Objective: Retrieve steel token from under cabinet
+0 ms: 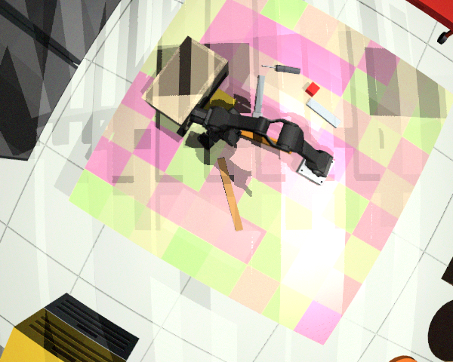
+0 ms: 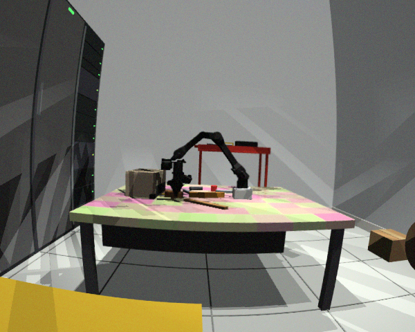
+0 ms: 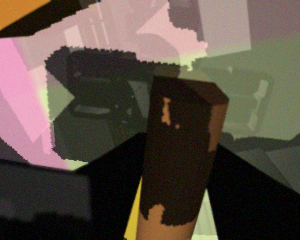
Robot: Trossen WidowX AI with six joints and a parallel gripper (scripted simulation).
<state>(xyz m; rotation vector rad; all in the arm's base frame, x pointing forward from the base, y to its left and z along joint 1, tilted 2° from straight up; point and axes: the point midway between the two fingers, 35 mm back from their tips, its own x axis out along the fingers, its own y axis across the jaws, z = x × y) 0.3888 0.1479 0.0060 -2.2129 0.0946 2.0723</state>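
The cabinet (image 1: 187,79) (image 2: 142,184) stands at the table's left. The yellow marked area (image 1: 223,98) lies in front of it, partly covered by my arm in the top view. My gripper (image 1: 219,136) (image 2: 174,191) (image 3: 175,144) is just off the cabinet's front corner, low over the table and pointing down. It is shut on a wooden bar (image 3: 179,150), whose end sticks out between the dark fingers in the wrist view. I cannot make out the steel token in any view, and the vent slots are not visible.
A wooden stick (image 1: 230,196) (image 2: 207,204) lies near my gripper. An orange wooden piece (image 1: 257,136) (image 2: 205,194) lies beneath my arm. Beyond are a grey bar (image 1: 260,93), another grey bar (image 1: 323,112), a screwdriver (image 1: 288,69) and a red cube (image 1: 312,89) (image 2: 214,187).
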